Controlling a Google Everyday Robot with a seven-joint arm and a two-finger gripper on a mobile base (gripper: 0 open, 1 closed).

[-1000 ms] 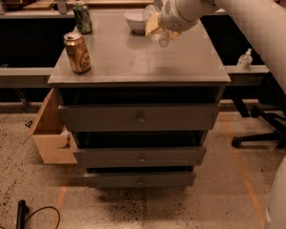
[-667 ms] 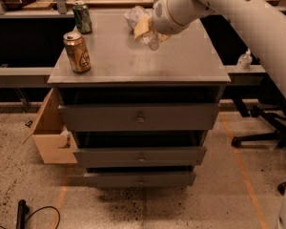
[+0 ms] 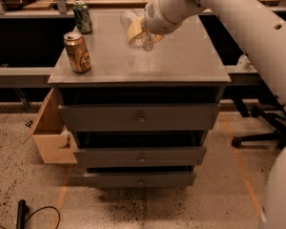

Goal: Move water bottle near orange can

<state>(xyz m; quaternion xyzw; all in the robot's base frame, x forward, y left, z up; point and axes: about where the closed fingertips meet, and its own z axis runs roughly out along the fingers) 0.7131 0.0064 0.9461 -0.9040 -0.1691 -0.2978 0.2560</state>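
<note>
The orange can [image 3: 77, 52] stands upright near the front left corner of the grey drawer cabinet's top [image 3: 181, 61]. My gripper [image 3: 136, 31] hangs over the back middle of the top, to the right of the can and well apart from it. It is shut on the water bottle [image 3: 144, 42], a clear bottle held tilted well above the surface, with its cap end pointing down towards the front. The arm hides much of the bottle's upper part.
A green can [image 3: 82, 17] stands at the back left of the top. A pale bowl [image 3: 127, 17] sits behind the gripper. A small white spray bottle [image 3: 242, 62] stands on the right ledge. A cardboard box [image 3: 51, 136] and a chair base [image 3: 262, 128] are on the floor.
My gripper has moved left across the top with the water bottle in it, closer to the orange can. The cans have not moved.
</note>
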